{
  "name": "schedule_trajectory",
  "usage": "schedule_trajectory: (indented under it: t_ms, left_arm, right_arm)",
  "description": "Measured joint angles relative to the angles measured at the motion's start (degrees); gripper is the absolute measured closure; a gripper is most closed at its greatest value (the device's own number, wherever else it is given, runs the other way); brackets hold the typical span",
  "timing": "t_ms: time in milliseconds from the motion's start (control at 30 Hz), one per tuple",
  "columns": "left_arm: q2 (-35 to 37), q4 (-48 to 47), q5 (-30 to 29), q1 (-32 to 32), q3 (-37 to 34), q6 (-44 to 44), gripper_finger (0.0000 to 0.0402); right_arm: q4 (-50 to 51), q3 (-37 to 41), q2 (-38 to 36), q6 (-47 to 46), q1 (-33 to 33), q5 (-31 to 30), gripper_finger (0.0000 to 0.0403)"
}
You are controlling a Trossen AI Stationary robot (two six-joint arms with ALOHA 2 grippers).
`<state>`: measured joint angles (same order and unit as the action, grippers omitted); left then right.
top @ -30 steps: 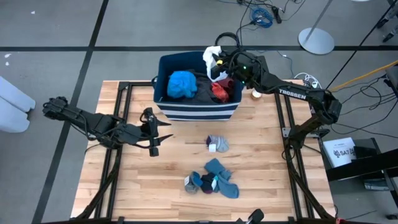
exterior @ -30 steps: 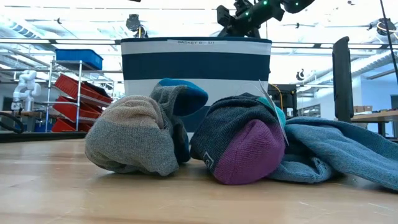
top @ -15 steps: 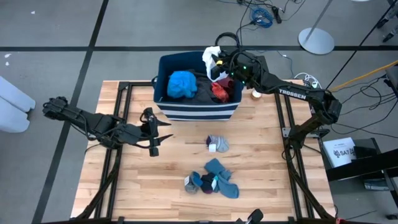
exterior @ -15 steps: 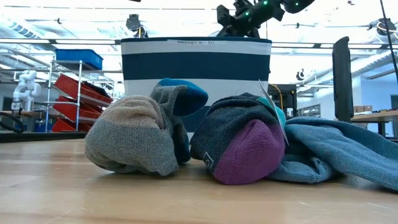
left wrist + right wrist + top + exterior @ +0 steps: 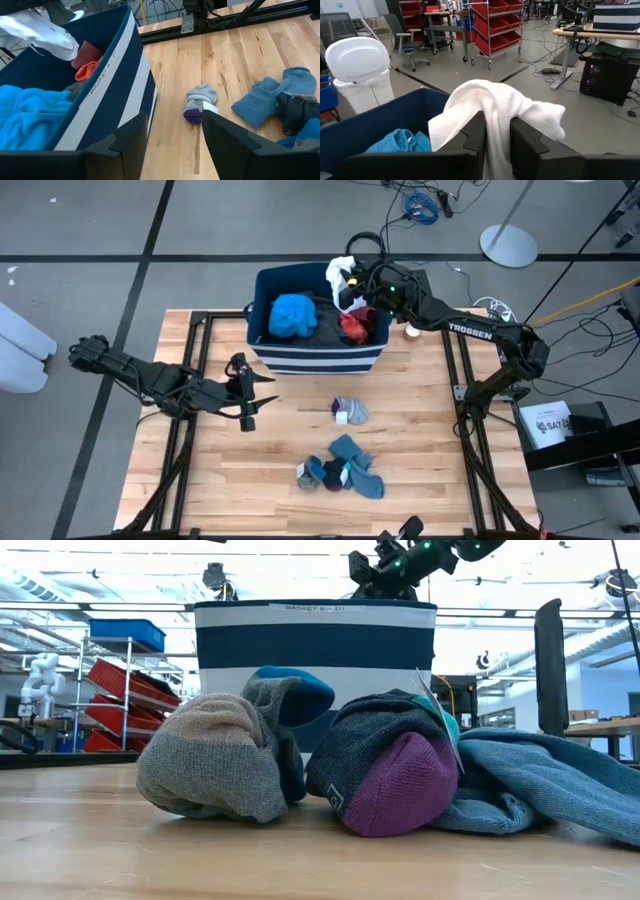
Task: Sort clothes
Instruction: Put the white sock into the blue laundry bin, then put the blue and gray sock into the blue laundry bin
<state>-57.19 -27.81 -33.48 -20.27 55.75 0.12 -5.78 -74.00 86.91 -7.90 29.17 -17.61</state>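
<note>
A dark blue bin with white stripes (image 5: 262,352) stands at the table's far middle, holding a bright blue top (image 5: 293,315), a dark garment and a red one (image 5: 355,328). My right gripper (image 5: 352,284) is over the bin's far right corner, shut on a white garment (image 5: 485,107). My left gripper (image 5: 262,392) is open and empty, left of the bin's near side. A small grey sock bundle (image 5: 349,411) and a pile of blue-grey socks (image 5: 343,467) lie on the table. My right gripper pinches a bunched fold of the white garment (image 5: 496,131) between its two fingers. The cloth bulges out past the fingertips and drapes to either side, lifted above the bin's far right corner (image 5: 341,272).
The table's black frame rails (image 5: 455,390) run along both sides. A small round object (image 5: 410,331) sits right of the bin. Bare wood lies between my left gripper and the socks. Shelves, a chair and a white container stand in the room beyond.
</note>
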Motion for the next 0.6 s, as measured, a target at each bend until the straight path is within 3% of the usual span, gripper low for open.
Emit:
schedule_trajectory:
  t_ms: [200, 600]
  left_arm:
    - [0.00, -0.15, 0.01, 0.00, 0.00, 0.02, 0.0203]
    - [0.00, -0.15, 0.01, 0.00, 0.00, 0.02, 0.0203]
  right_arm:
    - [-0.02, 0.00, 0.00, -0.01, 0.00, 0.00, 0.0304]
    - [-0.16, -0.02, 0.00, -0.71, -0.02, -0.26, 0.0170]
